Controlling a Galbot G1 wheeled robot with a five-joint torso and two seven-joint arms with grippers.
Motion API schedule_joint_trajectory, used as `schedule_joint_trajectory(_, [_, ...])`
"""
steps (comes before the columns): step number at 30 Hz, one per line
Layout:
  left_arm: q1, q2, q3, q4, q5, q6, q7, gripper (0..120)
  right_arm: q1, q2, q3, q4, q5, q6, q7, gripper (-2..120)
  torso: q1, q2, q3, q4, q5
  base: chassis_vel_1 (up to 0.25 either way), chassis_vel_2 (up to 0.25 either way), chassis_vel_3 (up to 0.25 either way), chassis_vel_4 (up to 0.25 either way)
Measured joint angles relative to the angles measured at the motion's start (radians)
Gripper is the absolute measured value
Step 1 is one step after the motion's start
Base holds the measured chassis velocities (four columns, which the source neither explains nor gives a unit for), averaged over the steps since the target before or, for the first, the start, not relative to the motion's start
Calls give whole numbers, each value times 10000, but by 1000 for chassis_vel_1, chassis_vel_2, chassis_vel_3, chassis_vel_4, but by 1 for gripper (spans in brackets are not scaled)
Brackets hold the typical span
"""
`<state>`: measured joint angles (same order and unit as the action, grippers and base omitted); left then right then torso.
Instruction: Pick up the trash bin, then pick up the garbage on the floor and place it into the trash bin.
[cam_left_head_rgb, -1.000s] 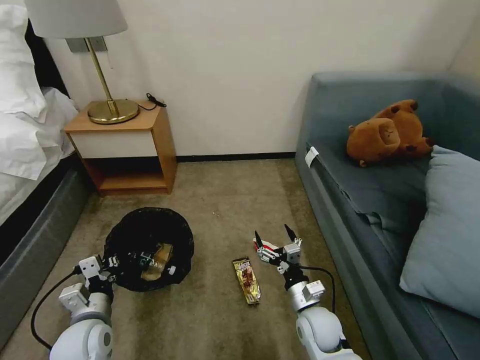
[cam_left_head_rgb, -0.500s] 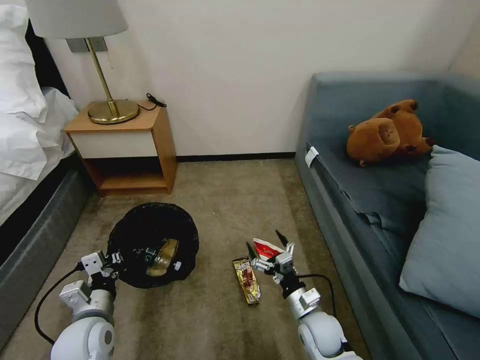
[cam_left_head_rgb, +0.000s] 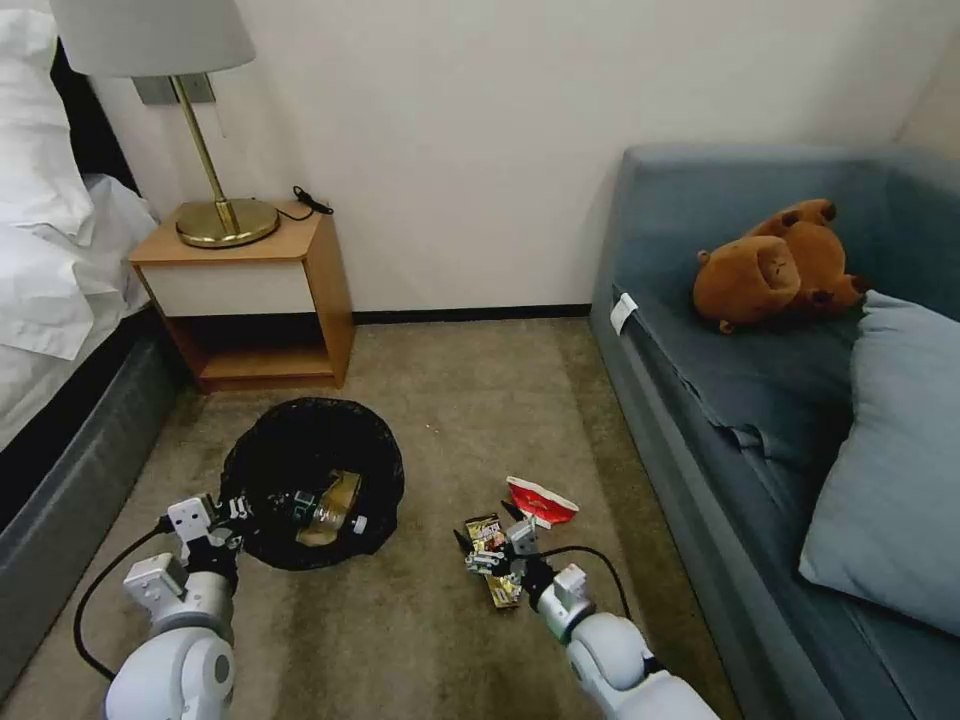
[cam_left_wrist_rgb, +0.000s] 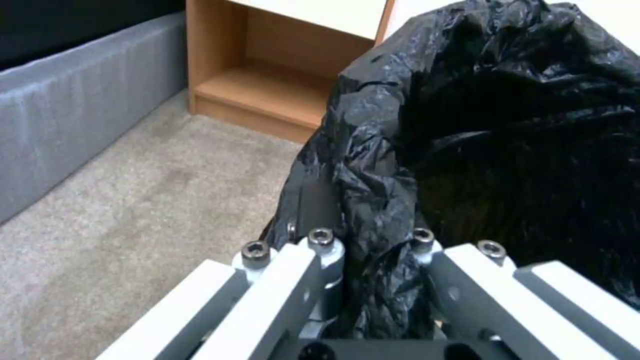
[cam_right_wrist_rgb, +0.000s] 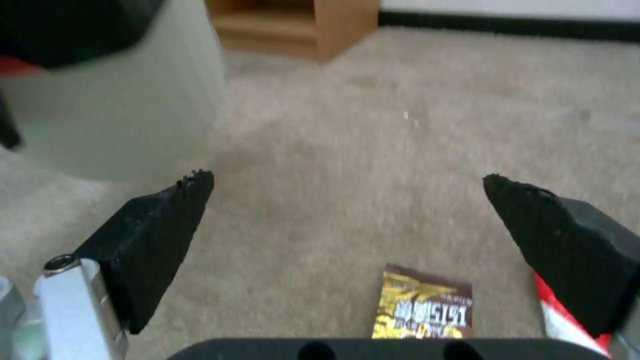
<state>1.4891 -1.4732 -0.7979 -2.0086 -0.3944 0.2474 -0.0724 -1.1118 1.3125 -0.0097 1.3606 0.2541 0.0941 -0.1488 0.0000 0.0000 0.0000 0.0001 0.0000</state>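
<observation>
Well, from the head view the job looks partly done: the left tool (cam_left_head_rgb: 232, 512) is clamped on the near rim of the bin (cam_left_head_rgb: 312, 482), which seems held up off the carpet (cam_left_head_rgb: 440, 400) with its mouth tipped toward the robot; inside lie a clear bottle (cam_left_head_rgb: 322, 512) and a tan bag (cam_left_head_rgb: 338, 492). The right tool (cam_left_head_rgb: 490, 556) hangs spread directly above the wrapper (cam_left_head_rgb: 493, 560), and the red cup (cam_left_head_rgb: 541, 499) lies on the carpet just beyond; so I judge the step is fetching the wrapper, which calls for a descent and a pinch across its width.

In the left wrist view the left tool (cam_left_wrist_rgb: 367, 260) grips a fold of black liner at the bin (cam_left_wrist_rgb: 493, 130) rim.

In the right wrist view the right tool (cam_right_wrist_rgb: 347, 220) gapes wide, holding nothing; the wrapper (cam_right_wrist_rgb: 424, 310) sits low between its tips, the cup (cam_right_wrist_rgb: 563, 315) partly hidden behind one of them, and the bin (cam_right_wrist_rgb: 113, 100) stands off to one side.
</observation>
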Motion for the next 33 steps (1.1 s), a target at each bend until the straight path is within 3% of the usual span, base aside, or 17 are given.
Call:
schedule_joint_trajectory(2, [-12,-9,6,-6,25,2,9,3,70,-12,-68,-55,62,-144,72,100,0,0,0,0,0,0,0,0,0])
schedule_joint_trajectory(4, [-79,-88,16,-2,203,4,46,3,474,-102,-524,-314,844,-1117,585,100,0,0,0,-1,0,0,0,0,0])
schedule_joint_trajectory(7, [-78,-161,35,3,299,6,52,3,810,-177,-813,-540,1367,-1836,811,100,0,0,0,-1,0,0,0,0,0])
schedule_joint_trajectory(15, [14,-341,-22,-199,460,5,69,3,1383,-238,-1409,-1044,2220,-3280,1367,100,0,0,0,-1,1,0,0,0,0])
schedule_joint_trajectory(17, [107,-426,-33,-294,584,-29,92,3,1559,-196,-1465,-1090,2505,-4221,1574,100,0,0,0,-1,0,0,0,0,0])
schedule_joint_trajectory(21, [231,-568,-33,-415,689,-103,146,3,1747,-85,-1584,-1402,2513,-4688,1762,100,0,0,0,-1,0,0,0,0,0])
schedule_joint_trajectory(33, [403,-692,-35,-515,800,-225,168,3,2347,342,-1618,-2880,2192,-4752,1363,100,1,0,0,-1,0,0,0,0,0])
